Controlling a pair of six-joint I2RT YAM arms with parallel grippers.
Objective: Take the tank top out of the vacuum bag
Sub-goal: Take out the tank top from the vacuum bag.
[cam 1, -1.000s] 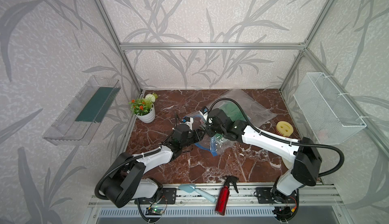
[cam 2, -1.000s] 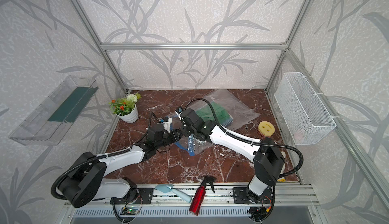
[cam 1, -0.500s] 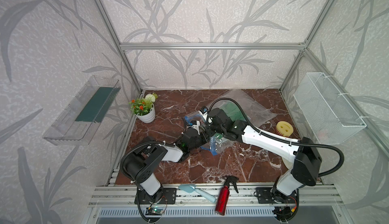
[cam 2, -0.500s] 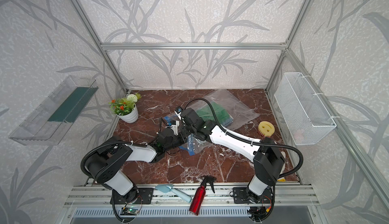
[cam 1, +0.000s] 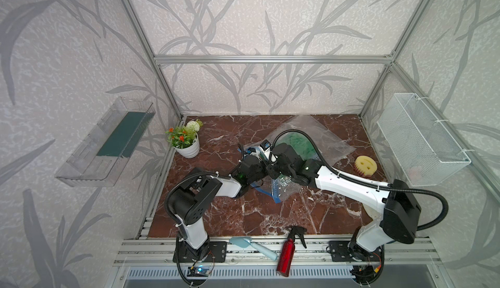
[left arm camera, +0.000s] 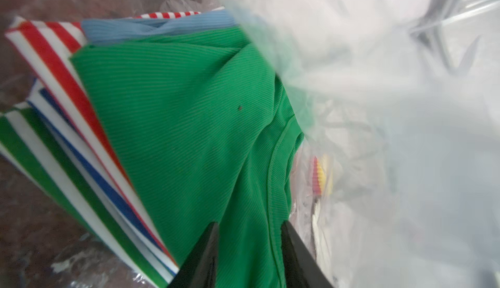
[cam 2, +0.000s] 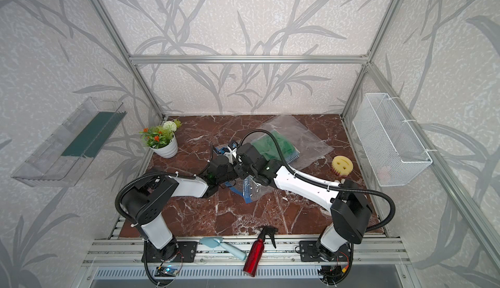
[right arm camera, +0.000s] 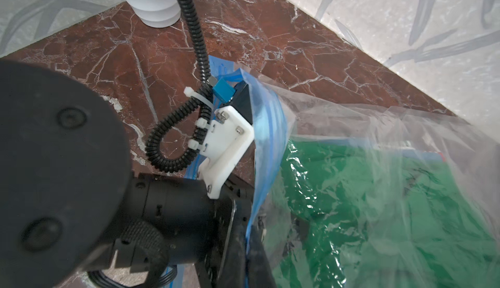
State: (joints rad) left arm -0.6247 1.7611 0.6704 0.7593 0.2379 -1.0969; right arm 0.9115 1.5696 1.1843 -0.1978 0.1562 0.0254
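The clear vacuum bag (cam 1: 322, 135) lies at the middle back of the marble table, seen in both top views, its blue zip strip (right arm camera: 267, 127) lifted at the mouth. My right gripper (right arm camera: 247, 235) is shut on that blue edge and holds it up. The green ribbed tank top (left arm camera: 189, 124) lies inside and shows through the plastic (cam 2: 281, 146). My left gripper (left arm camera: 249, 225) is inside the bag mouth. Its fingers stand apart, with the tank top's fabric lying flat between them. In the top views the right wrist hides the left fingers.
Striped folded cloths (left arm camera: 54, 56) lie under the tank top in the bag. A flower pot (cam 1: 186, 143) stands back left and a yellow sponge (cam 1: 365, 165) at the right. A red spray bottle (cam 1: 288, 251) and a pale blue brush (cam 1: 251, 244) lie on the front rail. A wire basket (cam 1: 422, 143) hangs on the right wall.
The left arm drew its elbow back and pushed its gripper to the right, into the bag mouth. The right arm kept still, holding the blue edge.
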